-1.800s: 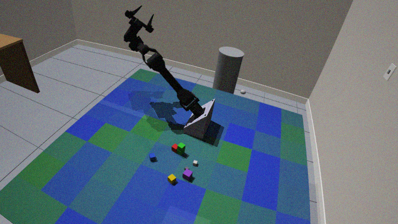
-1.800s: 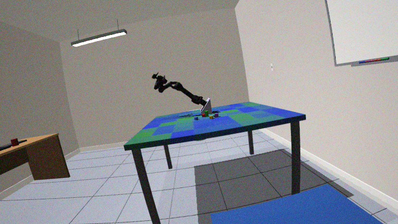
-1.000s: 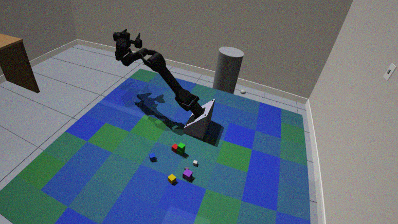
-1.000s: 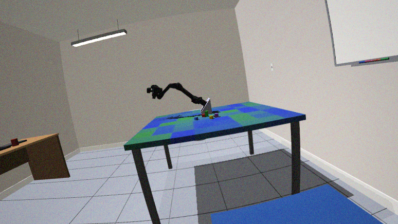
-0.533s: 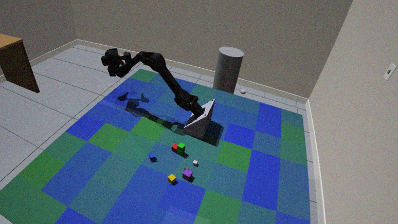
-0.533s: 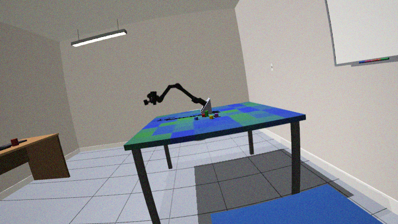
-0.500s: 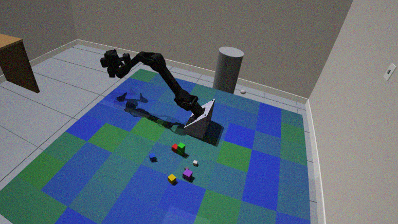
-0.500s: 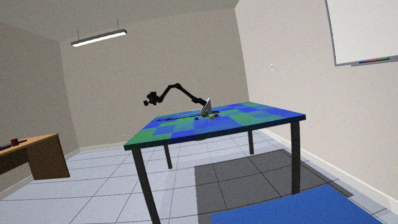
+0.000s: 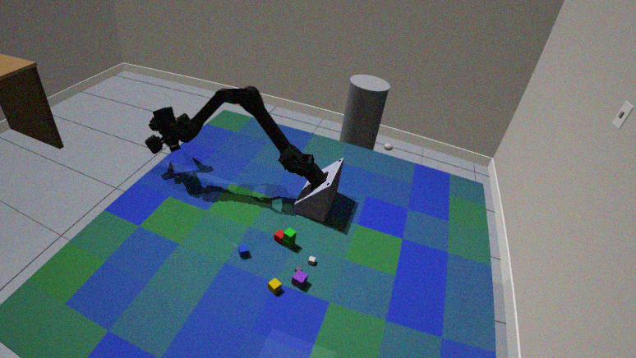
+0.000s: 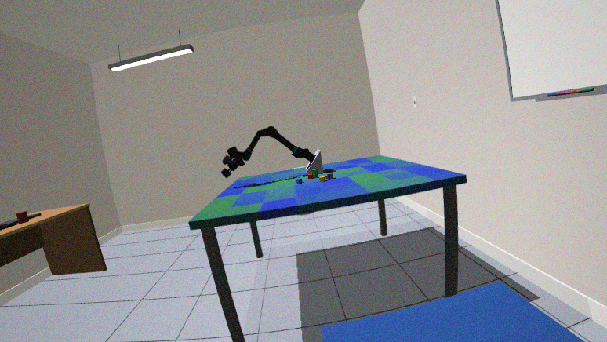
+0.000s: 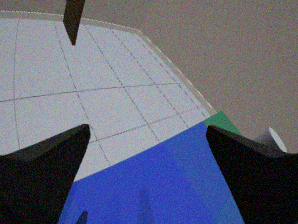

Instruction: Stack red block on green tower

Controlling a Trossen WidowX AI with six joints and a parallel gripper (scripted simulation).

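Note:
The red block [image 9: 278, 236] [image 10: 310, 176] sits on the patchwork table top, immediately left of the green tower [image 9: 289, 236] [image 10: 314, 172]; whether they touch is unclear. The green tower stands upright and is taller than the red block. My gripper [image 9: 164, 145] [image 11: 149, 130] is open and empty, raised above the far left part of the table, well away from both. The wrist view shows neither the red block nor the tower.
A blue block [image 9: 243, 251], yellow block [image 9: 274, 285], purple block [image 9: 300, 278], white block [image 9: 311, 259] and tiny greyish block [image 9: 298, 268] lie in front of the tower. The arm's wedge base [image 9: 313, 208] stands behind it. A grey cylinder [image 9: 365, 115] is beyond the table.

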